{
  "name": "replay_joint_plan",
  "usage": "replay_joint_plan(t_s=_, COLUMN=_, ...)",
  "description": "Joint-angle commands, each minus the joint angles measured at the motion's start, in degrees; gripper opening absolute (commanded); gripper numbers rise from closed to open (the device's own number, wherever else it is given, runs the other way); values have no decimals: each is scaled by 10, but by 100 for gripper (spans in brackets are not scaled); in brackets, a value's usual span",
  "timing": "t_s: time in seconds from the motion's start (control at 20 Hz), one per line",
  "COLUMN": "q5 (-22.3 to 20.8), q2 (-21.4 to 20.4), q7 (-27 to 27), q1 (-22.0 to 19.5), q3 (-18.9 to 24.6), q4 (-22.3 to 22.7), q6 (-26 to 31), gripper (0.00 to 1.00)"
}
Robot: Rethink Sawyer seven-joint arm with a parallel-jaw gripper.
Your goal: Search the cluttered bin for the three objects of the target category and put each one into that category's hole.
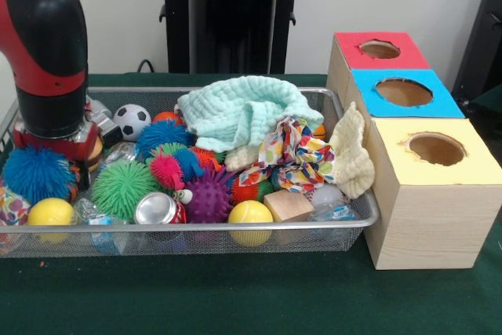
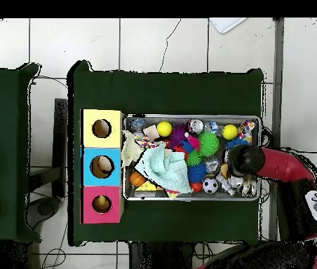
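**Search under way at the bin's end**

While the arm reaches down into the wire-mesh bin [image 1: 357, 221], its jaws are buried among the toys, so their state cannot be told. Overhead, something yellowish shows inside the red-topped box's hole [image 2: 102, 204], possibly one plush already delivered. No plush animal shows among the spiky balls [image 1: 121, 188] and the mint cloth [image 1: 239, 111].

No legible text, labels or numbers on any object
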Motion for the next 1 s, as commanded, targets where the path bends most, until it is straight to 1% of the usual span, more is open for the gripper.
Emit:
replay_joint_plan(t_s=0.05, q5=-51, q2=31, q7=-98, q1=-15, q3=49, q4=-48, q6=-40, gripper=100)
replay_joint_plan(t_s=0.15, q5=-54, q2=29, q7=-104, q1=-25, q3=61, q4=-40, q6=-52, gripper=100)
replay_joint_plan(t_s=0.2, q5=-55, q2=28, q7=-108, q1=-29, q3=67, q4=-35, q6=-58, gripper=0)
replay_joint_plan(t_s=0.4, q5=-54, q2=26, q7=-113, q1=-37, q3=79, q4=-26, q6=-60, gripper=0)
replay_joint_plan(t_s=0.6, q5=-52, q2=9, q7=-94, q1=-35, q3=78, q4=-3, q6=-53, gripper=0)
replay_joint_plan(t_s=0.7, q5=-32, q2=-36, q7=-70, q1=-27, q3=76, q4=40, q6=-31, gripper=0)
replay_joint_plan(t_s=0.75, q5=-28, q2=-61, q7=-57, q1=-19, q3=73, q4=63, q6=-32, gripper=0)
replay_joint_plan(t_s=0.85, q5=-6, q2=-110, q7=-33, q1=-6, q3=71, q4=108, q6=-6, gripper=0)
replay_joint_plan(t_s=1.0, q5=34, q2=-180, q7=0, q1=16, q3=65, q4=162, q6=50, gripper=0)
